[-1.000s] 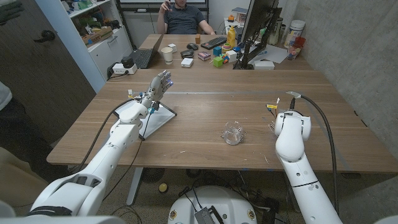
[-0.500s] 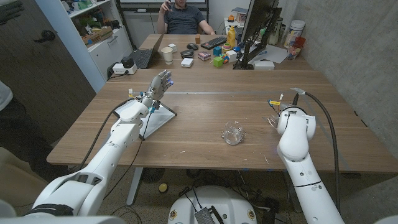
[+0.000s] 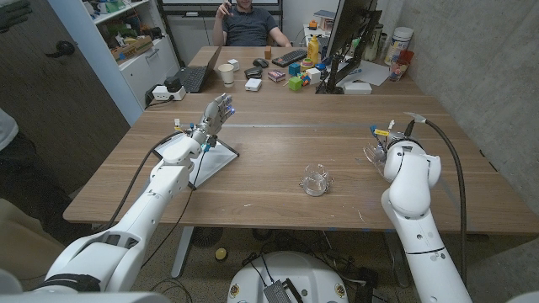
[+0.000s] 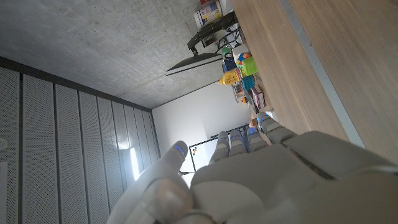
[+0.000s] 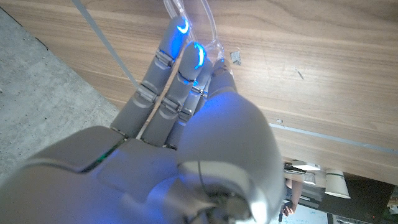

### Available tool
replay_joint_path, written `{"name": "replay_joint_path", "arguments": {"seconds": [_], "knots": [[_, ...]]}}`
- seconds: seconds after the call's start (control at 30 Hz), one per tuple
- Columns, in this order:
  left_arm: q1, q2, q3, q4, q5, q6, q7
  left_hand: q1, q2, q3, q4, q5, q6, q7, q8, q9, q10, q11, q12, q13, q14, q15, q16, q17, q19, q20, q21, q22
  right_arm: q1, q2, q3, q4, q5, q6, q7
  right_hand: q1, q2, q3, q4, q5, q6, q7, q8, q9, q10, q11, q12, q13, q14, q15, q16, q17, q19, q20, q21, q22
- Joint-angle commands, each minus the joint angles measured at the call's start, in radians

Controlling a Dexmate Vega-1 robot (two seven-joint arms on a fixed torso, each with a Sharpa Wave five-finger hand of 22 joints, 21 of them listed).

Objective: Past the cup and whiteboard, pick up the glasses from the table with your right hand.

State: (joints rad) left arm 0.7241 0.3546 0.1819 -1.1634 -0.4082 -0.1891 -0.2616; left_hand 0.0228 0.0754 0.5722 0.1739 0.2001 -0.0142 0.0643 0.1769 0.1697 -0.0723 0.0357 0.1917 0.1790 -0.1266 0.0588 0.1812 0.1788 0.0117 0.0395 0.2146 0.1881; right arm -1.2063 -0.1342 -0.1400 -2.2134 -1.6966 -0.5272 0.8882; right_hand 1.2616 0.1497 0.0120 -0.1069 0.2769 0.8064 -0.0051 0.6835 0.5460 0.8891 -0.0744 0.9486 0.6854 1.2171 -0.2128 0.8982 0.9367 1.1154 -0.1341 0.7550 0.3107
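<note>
Clear-framed plastic glasses (image 3: 371, 153) are held in the right hand above the wooden bench (image 3: 278, 160) near its right side, past the clear glass cup (image 3: 316, 179). Over the last second the right arm has lifted them higher. From the wrist, the right hand (image 5: 186, 93) shows fingers straight and together, tips at the frame; the grip is closed. The head camera hides that contact.

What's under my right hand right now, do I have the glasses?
Clear glasses are held above the wooden table at the fingertips of the right hand. The hand covers the rest of the frame, but it grips them.
</note>
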Motion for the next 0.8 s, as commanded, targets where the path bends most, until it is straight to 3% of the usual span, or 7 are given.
{"name": "replay_joint_path", "arguments": {"seconds": [0.03, 0.8], "knots": [[-0.005, -0.003, 0.0, 0.004, 0.001, -0.007, 0.0, -0.005, 0.068, -0.007, 0.0, 0.004, -0.005, 0.003, 0.004, 0.004, -0.008, 0.004, 0.007, 0.004, -0.008, 0.004, 0.004, 0.004, 0.003, 0.009, 0.003, 0.002, -0.03, 0.005, 0.036, -0.074, 0.073, 0.005, -0.071, 0.007, 0.002, 0.006, 0.001, -0.002, 0.039, 0.021, 0.046, 0.005, 0.011, 0.003, 0.007, 0.001, 0.01, -0.003, -0.008, 0.009, 0.002, -0.004, 0.013, -0.002], [-0.016, -0.008, -0.009, 0.034, -0.004, -0.02, -0.011, -0.005, 0.069, -0.009, 0.0, 0.004, -0.004, 0.004, 0.005, 0.004, -0.007, 0.001, 0.007, 0.004, -0.008, 0.004, 0.004, 0.004, 0.003, 0.01, 0.003, 0.002, -0.049, 0.019, 0.062, -0.113, 0.195, 0.008, -0.229, 0.009, -0.001, 0.013, 0.003, -0.011, 0.042, 0.027, 0.057, 0.0, 0.02, 0.004, 0.01, -0.006, 0.025, -0.003, -0.034, 0.04, -0.005, -0.002, 0.046, -0.018]]}}
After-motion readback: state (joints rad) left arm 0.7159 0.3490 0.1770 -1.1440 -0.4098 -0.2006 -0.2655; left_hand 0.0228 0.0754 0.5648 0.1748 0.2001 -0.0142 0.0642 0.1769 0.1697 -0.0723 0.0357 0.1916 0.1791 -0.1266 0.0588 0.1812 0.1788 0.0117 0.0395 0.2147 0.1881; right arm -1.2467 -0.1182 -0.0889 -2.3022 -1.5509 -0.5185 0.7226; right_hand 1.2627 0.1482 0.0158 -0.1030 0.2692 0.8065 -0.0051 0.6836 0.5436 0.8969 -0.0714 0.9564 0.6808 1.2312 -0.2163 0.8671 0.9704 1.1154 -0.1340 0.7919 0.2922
